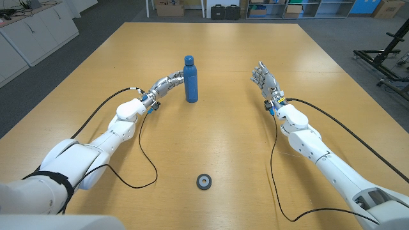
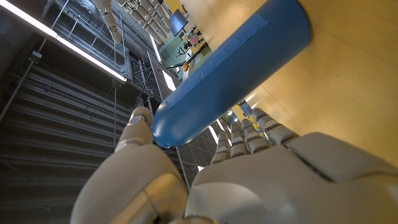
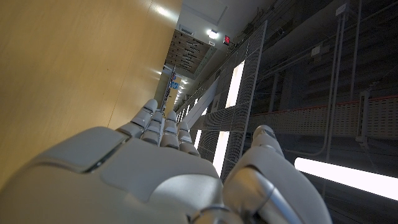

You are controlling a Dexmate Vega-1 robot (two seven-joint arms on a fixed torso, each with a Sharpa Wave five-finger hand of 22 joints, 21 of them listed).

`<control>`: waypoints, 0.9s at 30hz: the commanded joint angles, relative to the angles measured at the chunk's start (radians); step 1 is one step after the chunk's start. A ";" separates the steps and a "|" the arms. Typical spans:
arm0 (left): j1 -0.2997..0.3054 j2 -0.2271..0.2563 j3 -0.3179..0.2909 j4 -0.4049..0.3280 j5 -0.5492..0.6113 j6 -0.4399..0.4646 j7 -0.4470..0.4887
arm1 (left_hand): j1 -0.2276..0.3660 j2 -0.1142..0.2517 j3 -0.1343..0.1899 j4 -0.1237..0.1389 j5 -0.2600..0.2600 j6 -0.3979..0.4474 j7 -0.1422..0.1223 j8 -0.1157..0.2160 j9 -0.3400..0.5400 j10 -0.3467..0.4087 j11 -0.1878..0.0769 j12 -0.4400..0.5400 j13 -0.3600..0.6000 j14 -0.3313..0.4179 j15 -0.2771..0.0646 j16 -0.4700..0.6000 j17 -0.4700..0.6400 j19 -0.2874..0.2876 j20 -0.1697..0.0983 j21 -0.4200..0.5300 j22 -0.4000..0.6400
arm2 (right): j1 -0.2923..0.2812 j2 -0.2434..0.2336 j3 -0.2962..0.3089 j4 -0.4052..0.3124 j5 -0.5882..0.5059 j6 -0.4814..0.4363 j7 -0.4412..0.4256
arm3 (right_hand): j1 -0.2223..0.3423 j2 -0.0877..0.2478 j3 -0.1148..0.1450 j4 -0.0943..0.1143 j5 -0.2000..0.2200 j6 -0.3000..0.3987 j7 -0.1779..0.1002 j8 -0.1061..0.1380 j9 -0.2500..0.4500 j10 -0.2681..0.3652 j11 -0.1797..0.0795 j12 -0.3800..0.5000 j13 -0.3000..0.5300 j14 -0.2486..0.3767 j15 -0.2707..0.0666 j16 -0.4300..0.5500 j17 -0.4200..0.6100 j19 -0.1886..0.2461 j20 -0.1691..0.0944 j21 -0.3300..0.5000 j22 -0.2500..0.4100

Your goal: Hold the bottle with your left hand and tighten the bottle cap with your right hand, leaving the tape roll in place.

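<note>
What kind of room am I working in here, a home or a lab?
Most likely a lab or workshop, not a home. Behind the wooden table stand shelves with storage boxes and black equipment cases, white cabinets line one wall, and a metal equipment stand sits at the side.

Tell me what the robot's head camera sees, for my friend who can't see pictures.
A blue bottle stands on a wooden table, with the left robot hand at its side. The right robot hand is open, apart from it. A small tape roll lies nearer the robot.
</note>
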 commanded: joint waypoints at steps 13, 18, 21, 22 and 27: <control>-0.106 -0.066 0.068 0.188 0.120 -0.024 0.096 | 0.037 -0.001 -0.012 0.001 0.011 0.023 -0.024 0.021 0.004 0.026 -0.014 0.009 0.006 0.024 -0.018 0.010 0.002 0.009 -0.006 -0.001 0.002 | -0.021 -0.016 0.009 -0.039 -0.001 -0.024 -0.031 | 0.008 0.000 0.000 -0.008 0.003 0.010 0.030 0.004 -0.002 0.007 0.004 0.008 -0.005 0.008 0.001 0.005 0.000 0.006 0.002 -0.003 0.004; -0.120 -0.078 0.076 0.208 0.122 0.013 0.100 | 0.043 -0.003 -0.017 0.001 0.013 0.036 -0.029 0.028 0.004 0.037 -0.019 0.012 0.006 0.034 -0.019 0.013 0.002 0.014 -0.008 0.000 0.002 | -0.021 -0.020 0.008 -0.045 -0.003 -0.029 -0.033 | 0.008 0.000 0.000 -0.008 0.003 0.012 0.030 0.005 -0.003 0.008 0.004 0.008 -0.006 0.010 0.000 0.006 -0.001 0.007 0.002 -0.003 0.004; -0.131 -0.084 0.089 0.216 0.128 0.044 0.095 | 0.047 -0.003 -0.020 0.001 0.014 0.044 -0.030 0.032 0.004 0.043 -0.023 0.014 0.006 0.041 -0.024 0.015 0.002 0.020 -0.008 0.002 0.002 | -0.019 -0.019 0.006 -0.045 -0.003 -0.033 -0.034 | 0.008 0.001 0.000 -0.008 0.003 0.012 0.030 0.005 -0.003 0.009 0.003 0.008 -0.006 0.010 0.000 0.006 -0.001 0.007 0.003 -0.004 0.004; -0.132 -0.085 0.091 0.216 0.129 0.048 0.095 | 0.048 -0.003 -0.021 0.001 0.014 0.047 -0.031 0.033 0.004 0.047 -0.023 0.015 0.006 0.042 -0.025 0.015 0.002 0.023 -0.007 0.003 0.002 | -0.019 -0.019 0.006 -0.045 -0.003 -0.033 -0.034 | 0.008 0.001 0.000 -0.008 0.003 0.012 0.030 0.005 -0.003 0.009 0.003 0.008 -0.007 0.009 0.000 0.006 -0.001 0.007 0.003 -0.004 0.004; -0.141 -0.091 0.108 0.220 0.135 0.075 0.104 | 0.053 -0.003 -0.024 0.002 0.015 0.059 -0.030 0.039 0.004 0.052 -0.023 0.017 0.006 0.046 -0.025 0.016 0.002 0.026 -0.007 0.003 0.002 | -0.015 -0.016 0.003 -0.039 -0.002 -0.035 -0.031 | 0.008 0.001 0.000 -0.009 0.003 0.012 0.030 0.005 -0.004 0.009 0.004 0.008 -0.008 0.010 0.000 0.006 -0.001 0.006 0.004 -0.006 0.004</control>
